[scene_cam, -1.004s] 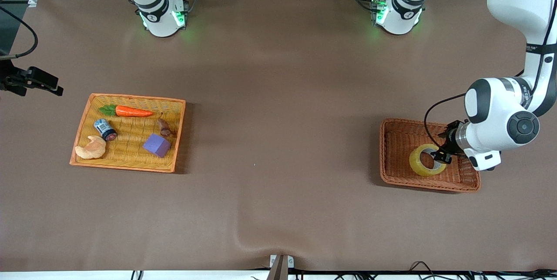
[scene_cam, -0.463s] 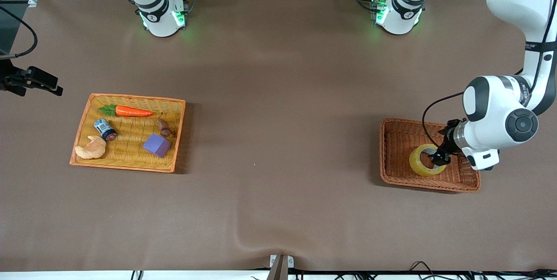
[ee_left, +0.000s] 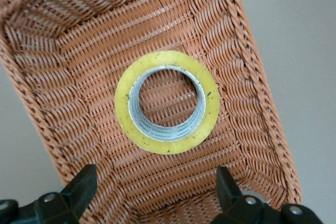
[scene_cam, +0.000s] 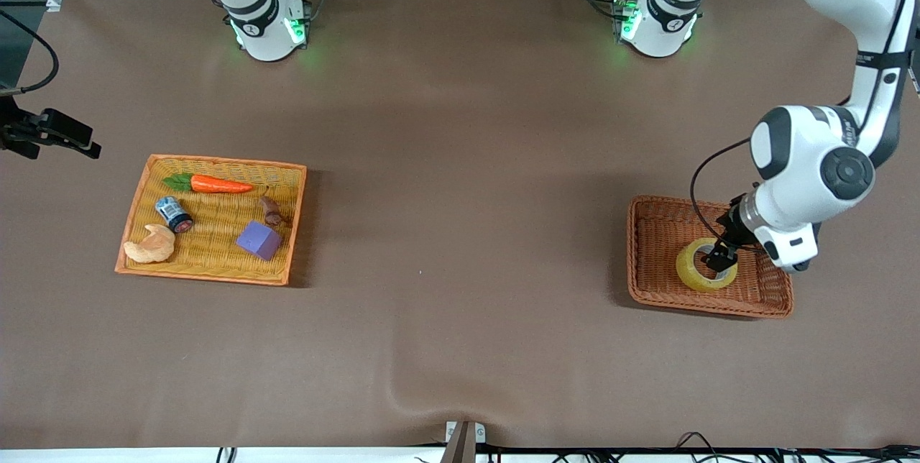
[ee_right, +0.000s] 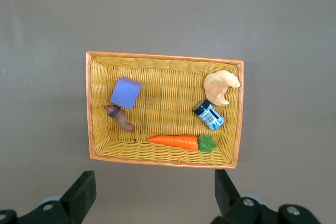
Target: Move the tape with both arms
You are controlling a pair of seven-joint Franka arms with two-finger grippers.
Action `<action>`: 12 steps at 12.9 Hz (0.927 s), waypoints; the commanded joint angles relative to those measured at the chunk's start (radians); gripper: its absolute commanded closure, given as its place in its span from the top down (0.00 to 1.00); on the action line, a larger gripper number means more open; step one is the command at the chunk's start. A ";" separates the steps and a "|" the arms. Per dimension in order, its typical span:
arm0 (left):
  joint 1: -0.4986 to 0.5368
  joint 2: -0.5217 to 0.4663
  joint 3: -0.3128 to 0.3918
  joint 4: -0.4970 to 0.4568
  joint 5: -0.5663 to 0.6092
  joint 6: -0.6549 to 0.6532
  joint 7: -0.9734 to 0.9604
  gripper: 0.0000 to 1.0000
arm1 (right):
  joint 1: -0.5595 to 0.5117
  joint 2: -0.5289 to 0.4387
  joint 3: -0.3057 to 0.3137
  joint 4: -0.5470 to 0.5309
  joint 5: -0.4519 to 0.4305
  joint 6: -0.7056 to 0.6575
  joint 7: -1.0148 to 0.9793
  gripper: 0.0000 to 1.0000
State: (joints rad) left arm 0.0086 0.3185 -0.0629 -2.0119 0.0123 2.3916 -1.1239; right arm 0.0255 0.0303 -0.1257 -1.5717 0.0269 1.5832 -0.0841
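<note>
The tape [scene_cam: 688, 270], a yellowish ring with a grey-white core, lies flat in a brown wicker basket [scene_cam: 647, 233] toward the left arm's end of the table. My left gripper [scene_cam: 717, 259] hangs well above the tape, open and empty. In the left wrist view the tape [ee_left: 211, 109] lies ahead of the open left gripper [ee_left: 155, 178], its fingers [ee_left: 84, 182] spread wider than the ring. My right gripper [scene_cam: 68, 136] waits, open and empty, high over the table beside the yellow tray [scene_cam: 215, 272]; the right wrist view shows the open gripper [ee_right: 153, 181].
The yellow tray [ee_right: 163, 56] holds a toy carrot [scene_cam: 215, 184], a small blue-labelled can [scene_cam: 174, 213], a tan croissant [scene_cam: 149, 245], a purple cube [scene_cam: 259, 239] and a small brown piece [scene_cam: 271, 211]. The brown basket's walls [ee_left: 42, 103] rise around the tape.
My left gripper has risen a little and shifted slightly toward the table's middle, closer over the tape. The tape and the right arm have not moved.
</note>
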 commanded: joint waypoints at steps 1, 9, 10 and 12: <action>0.007 -0.105 -0.018 -0.180 0.026 0.160 0.001 1.00 | 0.007 -0.015 -0.002 -0.001 0.002 -0.005 0.000 1.00; 0.028 -0.225 -0.044 -0.098 0.049 -0.073 0.645 1.00 | 0.007 -0.015 -0.003 -0.001 0.001 -0.006 0.001 1.00; 0.030 -0.233 -0.052 -0.059 0.049 -0.138 0.695 1.00 | 0.007 -0.015 -0.003 -0.002 -0.001 -0.008 0.001 1.00; 0.031 -0.248 -0.055 0.020 0.048 -0.263 0.836 1.00 | 0.004 -0.007 -0.003 -0.002 -0.002 -0.022 0.003 1.00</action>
State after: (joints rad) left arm 0.0298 0.0882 -0.1067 -2.0626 0.0349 2.2373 -0.3916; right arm 0.0256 0.0304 -0.1264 -1.5699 0.0261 1.5776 -0.0841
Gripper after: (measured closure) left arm 0.000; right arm 0.000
